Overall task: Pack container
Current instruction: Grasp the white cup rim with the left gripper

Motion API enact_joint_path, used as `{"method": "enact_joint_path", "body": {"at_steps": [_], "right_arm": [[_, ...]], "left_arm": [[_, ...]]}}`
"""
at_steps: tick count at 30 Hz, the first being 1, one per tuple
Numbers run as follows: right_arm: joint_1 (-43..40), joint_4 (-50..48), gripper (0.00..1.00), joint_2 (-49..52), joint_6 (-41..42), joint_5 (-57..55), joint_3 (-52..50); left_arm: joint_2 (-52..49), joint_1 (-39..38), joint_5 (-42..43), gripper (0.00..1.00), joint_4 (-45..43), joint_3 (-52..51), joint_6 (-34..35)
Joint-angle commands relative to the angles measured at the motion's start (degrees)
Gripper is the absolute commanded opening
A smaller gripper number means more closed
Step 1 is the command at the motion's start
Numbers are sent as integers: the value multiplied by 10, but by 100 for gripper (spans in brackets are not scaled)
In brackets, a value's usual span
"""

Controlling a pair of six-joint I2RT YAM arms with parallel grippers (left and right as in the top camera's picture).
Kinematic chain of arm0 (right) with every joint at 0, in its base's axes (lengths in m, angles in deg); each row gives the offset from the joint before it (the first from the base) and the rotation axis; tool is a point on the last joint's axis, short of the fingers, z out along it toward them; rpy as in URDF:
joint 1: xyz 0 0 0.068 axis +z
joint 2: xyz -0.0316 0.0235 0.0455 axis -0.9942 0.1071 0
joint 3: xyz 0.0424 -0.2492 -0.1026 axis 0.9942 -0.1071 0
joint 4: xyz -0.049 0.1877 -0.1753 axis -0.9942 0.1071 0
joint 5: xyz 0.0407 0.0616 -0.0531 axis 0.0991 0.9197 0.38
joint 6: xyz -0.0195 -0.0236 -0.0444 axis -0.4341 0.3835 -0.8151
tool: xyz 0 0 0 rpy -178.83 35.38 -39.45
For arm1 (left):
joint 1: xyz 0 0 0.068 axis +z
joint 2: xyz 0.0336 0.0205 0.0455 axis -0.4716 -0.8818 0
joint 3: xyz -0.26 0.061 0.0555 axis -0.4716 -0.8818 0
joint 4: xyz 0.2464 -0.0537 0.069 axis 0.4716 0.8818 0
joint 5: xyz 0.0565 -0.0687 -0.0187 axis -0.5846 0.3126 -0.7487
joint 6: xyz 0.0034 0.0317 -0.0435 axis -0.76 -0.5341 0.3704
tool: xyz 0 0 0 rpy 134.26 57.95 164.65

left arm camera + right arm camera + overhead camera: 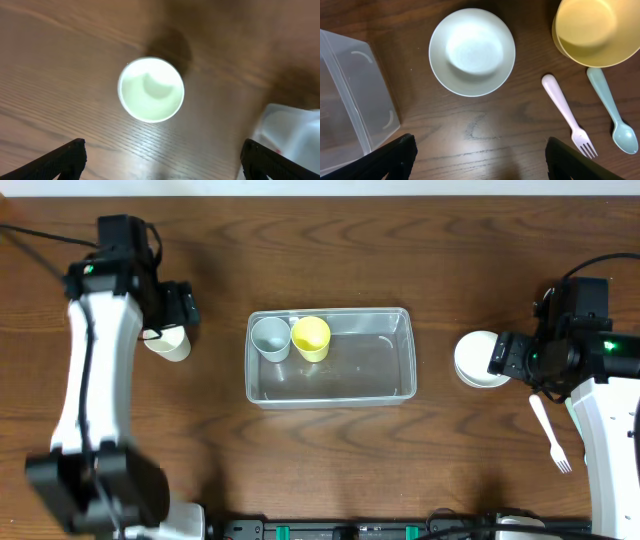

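already yellow cup (311, 338) inside container (409, 352)

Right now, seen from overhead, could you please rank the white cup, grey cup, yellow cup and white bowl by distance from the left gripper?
1. White cup, by the left gripper.
2. Grey cup, in the container, left end.
3. Yellow cup, right beside it.
4. White bowl, right of the container.

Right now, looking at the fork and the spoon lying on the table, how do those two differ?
The fork is pale pink; the spoon is teal. The fork ends in tines, the spoon in a rounded scoop. The fork lies on the side nearer the white bowl, while the spoon lies beyond it, its handle end close to the yellow bowl. Both lie flat on the table, slanting the same way, side by side without touching.
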Motion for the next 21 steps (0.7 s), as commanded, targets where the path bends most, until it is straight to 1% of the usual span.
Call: {"method": "enact_joint_path", "body": {"at_steps": [1, 5, 12, 14, 16, 21], "right_arm": [[-4, -1, 84, 0, -8, -4, -2], [-4, 0, 84, 0, -8, -4, -2], [-4, 0, 84, 0, -8, -4, -2], [-4, 1, 84, 0, -8, -4, -2], [-4, 1, 84, 0, -8, -4, -2], [-4, 5, 84, 0, -8, -4, -2]], "left_arm": [[-56, 2, 36, 98, 5, 6, 9], [-109, 2, 52, 99, 4, 6, 9], [-156, 2, 52, 99, 0, 5, 9], [-166, 2, 52, 92, 0, 5, 9], [-174, 2, 52, 80, 1, 5, 9], [-178, 2, 51, 57, 0, 2, 9]]}}
